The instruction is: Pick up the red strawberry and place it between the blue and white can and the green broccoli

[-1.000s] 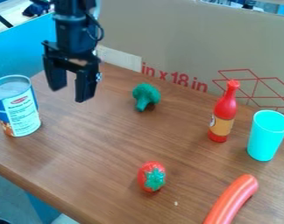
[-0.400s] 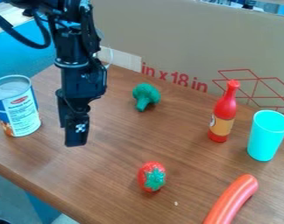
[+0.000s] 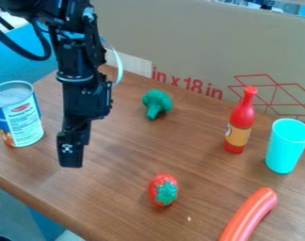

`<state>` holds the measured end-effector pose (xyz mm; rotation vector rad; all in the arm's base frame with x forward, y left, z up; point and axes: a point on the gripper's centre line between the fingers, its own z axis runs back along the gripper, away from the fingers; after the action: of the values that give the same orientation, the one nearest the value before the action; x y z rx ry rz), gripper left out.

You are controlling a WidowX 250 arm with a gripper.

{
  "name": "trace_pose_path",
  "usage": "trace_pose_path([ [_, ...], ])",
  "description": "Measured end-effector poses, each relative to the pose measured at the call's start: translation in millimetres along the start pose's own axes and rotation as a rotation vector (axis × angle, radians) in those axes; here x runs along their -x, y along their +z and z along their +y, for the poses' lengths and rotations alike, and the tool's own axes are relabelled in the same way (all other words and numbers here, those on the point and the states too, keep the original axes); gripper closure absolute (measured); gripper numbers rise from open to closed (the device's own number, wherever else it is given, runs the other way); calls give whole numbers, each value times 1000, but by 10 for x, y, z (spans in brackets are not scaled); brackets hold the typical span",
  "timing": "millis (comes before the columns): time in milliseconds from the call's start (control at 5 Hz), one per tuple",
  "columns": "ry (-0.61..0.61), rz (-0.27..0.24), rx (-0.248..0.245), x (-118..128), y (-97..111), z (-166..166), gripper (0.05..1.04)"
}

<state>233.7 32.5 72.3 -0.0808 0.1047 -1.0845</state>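
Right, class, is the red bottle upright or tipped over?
Upright: the red bottle stands on its base on the table, its narrow neck pointing up.

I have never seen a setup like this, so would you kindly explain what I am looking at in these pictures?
The machine is a black robot arm, with a black gripper at its lower end. Everything is seen from one fixed camera, looking down at a slant.

On the brown wood-grain table, a blue-and-white cylindrical can stands at the picture's left, near the gripper. Farther right are a green broccoli-shaped piece and a small red fruit shape with a green leafy top. At the right are a slim red bottle with a tan label, a turquoise cup and a curved orange-red sausage shape.

I see nothing held in the gripper.
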Motion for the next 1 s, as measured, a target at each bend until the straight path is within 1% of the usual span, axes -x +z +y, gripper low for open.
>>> trace_pose_path([
  [200, -133, -58, -21, -221, -54, -13, 82],
  [400, -210, -157, -17, -517, -127, -105, 82],
  [600, -259, -226, -28, -743, -189, -223, 82],
  [800, -263, -252, -20, -850, -198, -294, 82],
  [1000, -251, -261, -28, -899, -194, -302, 82],
])
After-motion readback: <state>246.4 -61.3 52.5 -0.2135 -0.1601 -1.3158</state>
